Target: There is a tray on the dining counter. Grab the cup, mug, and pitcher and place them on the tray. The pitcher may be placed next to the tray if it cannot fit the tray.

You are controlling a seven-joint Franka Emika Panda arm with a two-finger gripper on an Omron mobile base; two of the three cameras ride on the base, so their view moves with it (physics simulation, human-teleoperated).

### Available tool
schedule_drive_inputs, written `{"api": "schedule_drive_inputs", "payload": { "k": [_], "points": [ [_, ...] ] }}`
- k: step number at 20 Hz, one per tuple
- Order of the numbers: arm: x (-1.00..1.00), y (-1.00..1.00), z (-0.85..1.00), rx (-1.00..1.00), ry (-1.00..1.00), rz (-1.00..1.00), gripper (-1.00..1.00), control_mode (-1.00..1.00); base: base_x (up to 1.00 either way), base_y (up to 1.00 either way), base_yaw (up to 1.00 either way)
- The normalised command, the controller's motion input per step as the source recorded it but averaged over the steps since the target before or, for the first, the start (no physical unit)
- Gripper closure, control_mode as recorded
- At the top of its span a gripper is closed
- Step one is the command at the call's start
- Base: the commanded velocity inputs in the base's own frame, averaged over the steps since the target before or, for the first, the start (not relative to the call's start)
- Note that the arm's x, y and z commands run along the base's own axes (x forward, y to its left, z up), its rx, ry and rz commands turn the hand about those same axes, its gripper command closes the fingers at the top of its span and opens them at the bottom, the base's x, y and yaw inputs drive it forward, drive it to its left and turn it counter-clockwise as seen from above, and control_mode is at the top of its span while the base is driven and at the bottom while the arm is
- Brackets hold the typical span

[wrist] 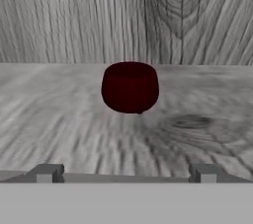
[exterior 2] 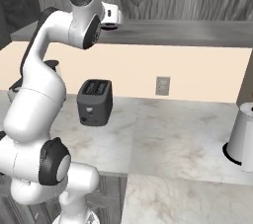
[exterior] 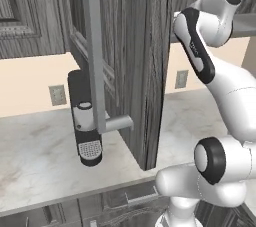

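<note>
**Mug lined up inside the cabinet, nothing yet collected**

Evidently, the task is judged to be at an early stage. A tall grey wood-grain cabinet door [exterior: 135, 61] is seen swung open over the pale marble bench [exterior: 45, 156], on which a black coffee machine [exterior: 85, 121] is stood against the wall. From the right base view, a dark toaster [exterior 2: 95, 102] and a white-sided pot [exterior 2: 243, 136] are shown on the same bench. The arm is raised to the wooden shelf [wrist: 59, 119] inside the cabinet. There the dark red mug [wrist: 130, 87] is found, resting upright on the shelf, ahead of the end effector [wrist: 126, 172] and centred between its tips. The end effector is held spread and empty, well apart from the mug. The mug is not yet gripped, so every placement is judged outstanding.
</note>
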Motion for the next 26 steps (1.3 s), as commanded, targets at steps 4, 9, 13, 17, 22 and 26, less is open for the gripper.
{"api": "schedule_drive_inputs", "payload": {
  "k": [4, 9, 13, 17, 22, 26],
  "points": [
    [0.21, -0.02, -0.01, 0.00, 0.00, 0.02, -1.00, -1.00, 0.00, 0.00, 0.00],
    [0.27, -0.03, -0.03, 0.00, 0.00, 0.02, -1.00, -1.00, 0.00, 0.00, 0.00],
    [0.44, 0.00, -0.02, 0.00, 0.00, 0.00, -1.00, -1.00, 0.00, 0.00, 0.00],
    [0.39, -0.02, 0.00, 0.00, 0.00, 0.00, -1.00, -1.00, 0.00, 0.00, 0.00],
    [0.34, 0.00, 0.00, 0.00, 0.00, 0.00, -1.00, -1.00, 0.00, 0.00, 0.00],
    [0.25, 0.00, 0.00, 0.00, 0.00, 0.00, -1.00, -1.00, 0.00, 0.00, 0.00]
  ]
}}
